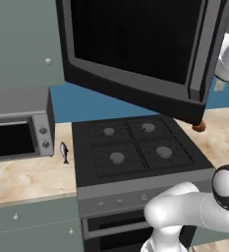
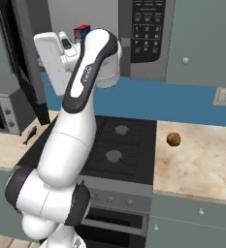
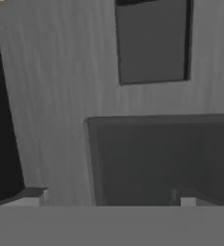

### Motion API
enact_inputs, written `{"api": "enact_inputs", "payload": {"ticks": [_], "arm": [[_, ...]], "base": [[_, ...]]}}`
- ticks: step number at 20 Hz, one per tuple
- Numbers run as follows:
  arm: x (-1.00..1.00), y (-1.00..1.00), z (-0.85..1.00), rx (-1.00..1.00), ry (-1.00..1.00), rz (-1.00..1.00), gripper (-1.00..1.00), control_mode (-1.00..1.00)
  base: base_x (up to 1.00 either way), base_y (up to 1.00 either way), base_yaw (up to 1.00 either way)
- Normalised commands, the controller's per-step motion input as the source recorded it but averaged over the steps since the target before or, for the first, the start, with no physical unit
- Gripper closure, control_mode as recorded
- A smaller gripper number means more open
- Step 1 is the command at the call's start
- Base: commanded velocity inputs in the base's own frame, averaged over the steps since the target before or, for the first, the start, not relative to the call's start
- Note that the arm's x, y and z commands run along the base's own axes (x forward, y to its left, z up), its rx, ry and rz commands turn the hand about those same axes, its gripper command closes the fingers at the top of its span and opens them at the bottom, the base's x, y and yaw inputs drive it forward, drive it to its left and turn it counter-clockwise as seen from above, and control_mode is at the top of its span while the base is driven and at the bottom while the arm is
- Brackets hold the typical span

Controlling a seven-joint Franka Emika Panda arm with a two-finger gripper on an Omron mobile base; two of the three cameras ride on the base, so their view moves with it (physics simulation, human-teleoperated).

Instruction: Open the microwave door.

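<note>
The microwave door [image 1: 135, 44] stands swung far out over the stove, its dark glass window facing the left base camera and its grey bar handle [image 1: 210, 54] along the free edge. From the right it appears edge-on [image 2: 18, 63]. The microwave [image 2: 148, 34] shows its black keypad strip and an open cavity with a small red and blue item [image 2: 81, 33] inside. My hand [image 2: 50, 58] is raised beside the door's free edge. In the hand view my gripper [image 3: 111, 199] is open, fingertips [image 3: 34, 197] wide apart with nothing between them, facing a grey panelled surface.
Below the door is a black four-burner stove [image 1: 135, 147]. A silver toaster oven [image 1: 17, 133] sits on the left counter with a small fish [image 1: 64, 151] beside it. A brown round item [image 2: 173, 139] lies on the right counter [image 2: 206, 160]. Grey-green cabinets [image 2: 201, 38] flank the microwave.
</note>
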Motion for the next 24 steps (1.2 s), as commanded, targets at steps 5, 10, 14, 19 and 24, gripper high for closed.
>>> {"api": "enact_inputs", "payload": {"ticks": [5, 10, 14, 19, 24], "arm": [[-0.66, 0.65, 0.0, 0.08, -0.21, 0.36, -1.0, -1.0], [-0.69, 0.65, 0.0, 0.08, -0.27, 0.33, -1.0, -1.0], [-0.78, 0.62, 0.0, 0.06, -0.37, 0.25, -1.0, -1.0], [-0.51, 0.86, 0.0, 0.06, -0.36, 0.13, -1.0, -1.0], [-0.28, 0.99, 0.0, 0.03, -0.28, 0.06, -1.0, -1.0]], "base": [[0.0, 0.0, 0.0], [0.0, 0.0, 0.0], [0.0, 0.0, 0.0], [0.0, 0.0, 0.0], [0.0, 0.0, 0.0]]}}
